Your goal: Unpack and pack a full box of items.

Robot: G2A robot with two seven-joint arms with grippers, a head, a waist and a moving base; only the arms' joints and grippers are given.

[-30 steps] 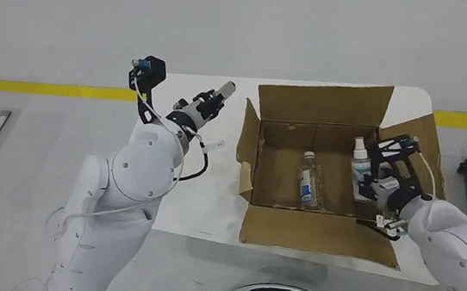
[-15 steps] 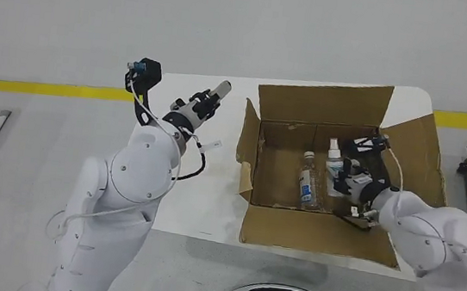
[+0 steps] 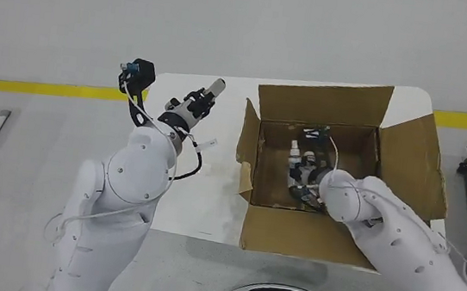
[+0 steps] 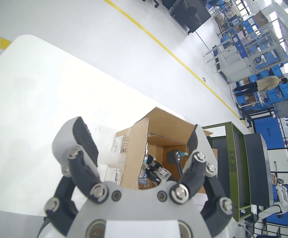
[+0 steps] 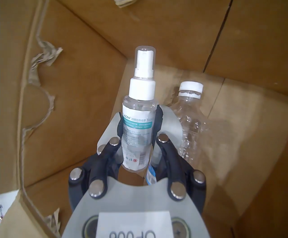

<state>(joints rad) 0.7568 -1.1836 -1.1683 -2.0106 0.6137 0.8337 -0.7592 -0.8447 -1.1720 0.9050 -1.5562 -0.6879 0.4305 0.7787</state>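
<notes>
Spray bottle (image 5: 139,126): carried within the last second from the right wall of the box (image 3: 325,104) to mid-floor, just beside the water bottle (image 5: 191,117); packing judged under way, release pending. Right gripper (image 5: 139,133) clamped on its body, reaching down inside. Left gripper (image 4: 138,135) spread wide, empty, over the table (image 3: 209,208), well apart
</notes>
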